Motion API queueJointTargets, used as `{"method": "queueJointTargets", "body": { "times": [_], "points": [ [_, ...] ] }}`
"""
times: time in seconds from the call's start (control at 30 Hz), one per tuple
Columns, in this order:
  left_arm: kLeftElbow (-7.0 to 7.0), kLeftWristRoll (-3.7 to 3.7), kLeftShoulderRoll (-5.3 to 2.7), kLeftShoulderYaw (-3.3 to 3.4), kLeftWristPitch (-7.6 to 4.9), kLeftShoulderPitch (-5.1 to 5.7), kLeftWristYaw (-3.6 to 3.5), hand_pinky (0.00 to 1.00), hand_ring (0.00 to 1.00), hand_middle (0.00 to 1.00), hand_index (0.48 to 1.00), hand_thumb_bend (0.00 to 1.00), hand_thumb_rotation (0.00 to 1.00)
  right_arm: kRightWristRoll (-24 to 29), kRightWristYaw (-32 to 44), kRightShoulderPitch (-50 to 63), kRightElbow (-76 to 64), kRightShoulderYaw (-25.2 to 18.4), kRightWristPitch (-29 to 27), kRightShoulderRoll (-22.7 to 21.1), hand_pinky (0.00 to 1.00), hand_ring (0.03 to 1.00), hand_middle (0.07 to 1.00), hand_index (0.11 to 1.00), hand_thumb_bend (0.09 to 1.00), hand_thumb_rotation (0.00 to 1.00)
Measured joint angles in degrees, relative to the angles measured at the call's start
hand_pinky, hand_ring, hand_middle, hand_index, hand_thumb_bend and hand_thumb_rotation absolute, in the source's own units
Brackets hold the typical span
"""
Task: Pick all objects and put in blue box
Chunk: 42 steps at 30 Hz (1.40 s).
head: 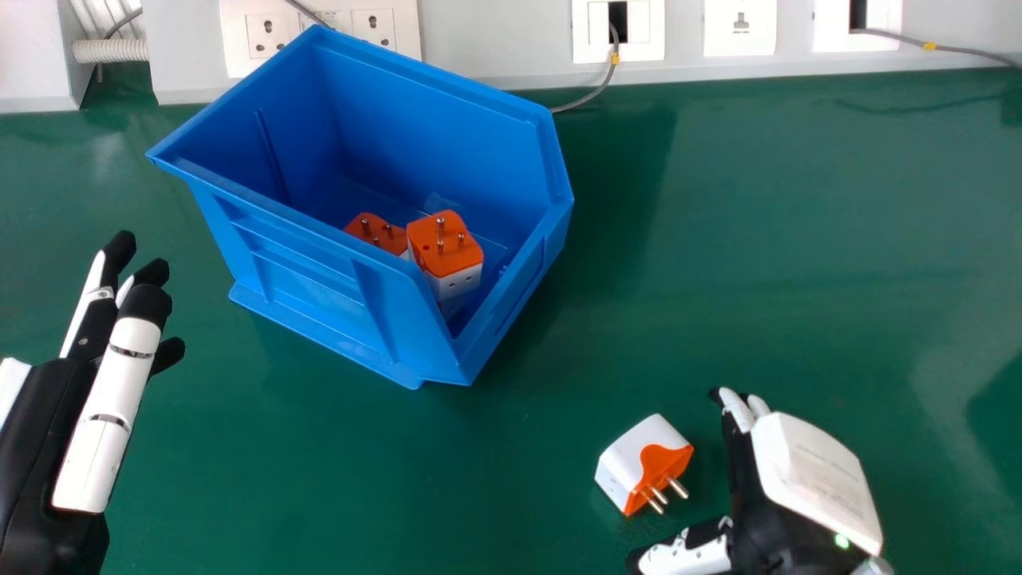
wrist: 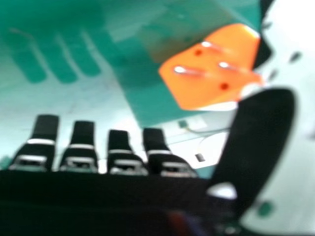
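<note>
In the head view, the blue box (head: 319,299) holds at least two orange and white plug adapters (head: 451,255). Another white and orange adapter (head: 643,463) lies on the green table, pins towards my right hand (head: 814,479), which is just right of it with thumb and fingers apart. The right hand view has that adapter's orange pin face (wrist: 211,73) near the thumb of my open right hand (wrist: 258,137), with a gap between hand and adapter. My left hand (head: 112,399) is at the left, fingers extended, holding nothing.
Wall sockets (head: 383,30) and a grey cable (head: 599,86) run along the back edge of the green table (head: 758,239). A ribbed white hose (head: 110,51) is at the back left.
</note>
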Motion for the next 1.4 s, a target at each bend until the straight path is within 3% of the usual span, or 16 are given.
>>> {"method": "queueJointTargets", "body": {
  "times": [0.27,0.63,1.4],
  "points": [
    [-0.05,0.01,0.00,0.00,0.53,-0.38,0.02,0.91,0.96,0.97,1.000,0.47,1.00,-1.7,3.5,-3.2,0.4,1.7,2.0,0.1,0.86,0.913,0.948,0.904,0.764,0.29],
    [-0.05,0.04,0.01,0.01,1.04,-0.94,0.02,0.91,0.96,0.97,1.000,0.47,1.00,-0.2,3.4,-4.6,1.4,2.3,2.1,0.1,0.86,0.915,0.949,0.910,0.749,0.29],
    [-0.04,0.14,0.29,0.29,1.34,-1.78,0.04,0.91,0.96,0.97,1.000,0.49,1.00,-0.3,3.8,-8.8,3.7,5.2,7.5,0.1,0.85,0.907,0.947,0.894,0.768,0.33]
  ]
}}
